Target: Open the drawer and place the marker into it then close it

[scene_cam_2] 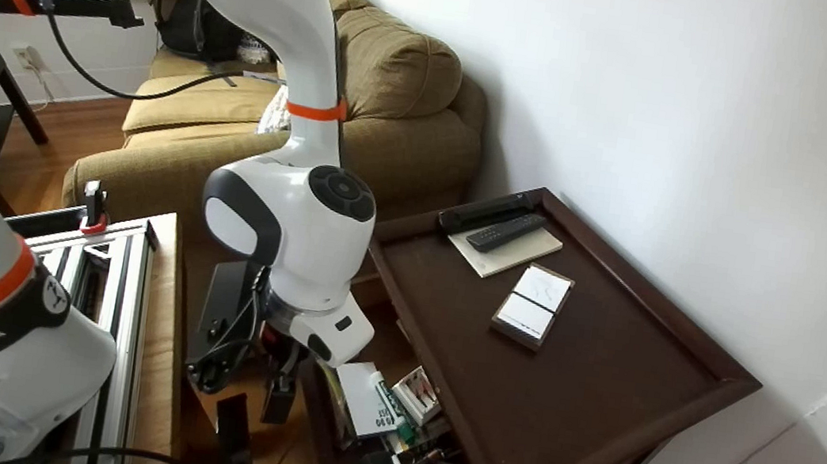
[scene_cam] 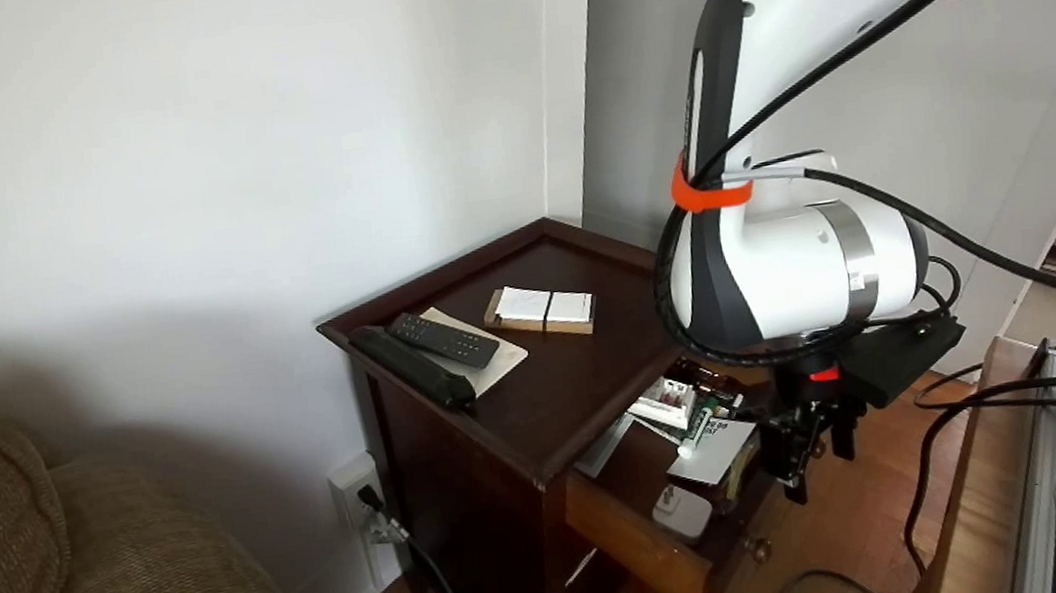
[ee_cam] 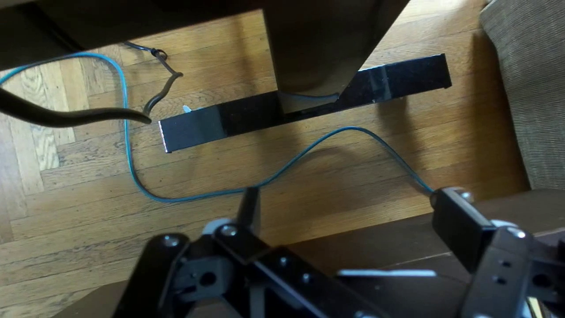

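The drawer (scene_cam: 636, 543) is pulled out of the small dark side table, filled with odds and ends. Inside it lies a white marker with a green part (scene_cam: 696, 433), beside a white card; that marker (scene_cam_2: 386, 396) shows in both exterior views. My gripper (scene_cam: 819, 468) points down just outside the drawer, by its front face, and is apart from the marker. Seen from the wrist, the gripper (ee_cam: 348, 198) has its fingers wide apart, with bare floor and a brown wooden edge behind the gap and nothing held. The marker is out of the wrist view.
On the side table's top (scene_cam_2: 625, 388) rest a remote (scene_cam: 445, 339), a long dark bar (scene_cam: 411, 366) and a pad of white cards (scene_cam_2: 532, 303). A sofa (scene_cam_2: 393, 141) stands beside it. The robot's wooden bench (scene_cam_2: 165, 327) faces the drawer; a blue cable (ee_cam: 128, 145) crosses the floor.
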You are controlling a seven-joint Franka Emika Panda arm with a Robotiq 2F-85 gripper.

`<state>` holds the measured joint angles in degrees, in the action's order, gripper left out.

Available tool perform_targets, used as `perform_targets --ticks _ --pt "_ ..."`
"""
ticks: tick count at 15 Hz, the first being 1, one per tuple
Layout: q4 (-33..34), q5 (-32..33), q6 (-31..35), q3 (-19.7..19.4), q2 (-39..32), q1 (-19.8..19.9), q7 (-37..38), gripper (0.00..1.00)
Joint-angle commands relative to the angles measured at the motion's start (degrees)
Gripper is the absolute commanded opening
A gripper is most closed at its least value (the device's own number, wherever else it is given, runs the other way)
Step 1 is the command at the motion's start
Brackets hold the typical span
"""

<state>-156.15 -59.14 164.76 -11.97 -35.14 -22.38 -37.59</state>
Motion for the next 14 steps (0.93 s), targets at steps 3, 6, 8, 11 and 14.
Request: perform_targets --ticks 3,6,8,11,14 --pt "3.2 -1.6 5.2 2.5 -4.8 1.2 -3.3 1.0" --pt "4.7 -2.3 5.8 4.6 -6.2 2.8 -3.0 1.0" --pt "5.3 -2.6 6.0 5.8 -7.0 3.9 -3.5 1.0" --pt "6.4 -4.3 7.6 7.4 -7.6 6.2 -3.5 1.0" --pt "7.2 -8.1 10.4 10.0 -7.5 9.2 -5.0 0.81"
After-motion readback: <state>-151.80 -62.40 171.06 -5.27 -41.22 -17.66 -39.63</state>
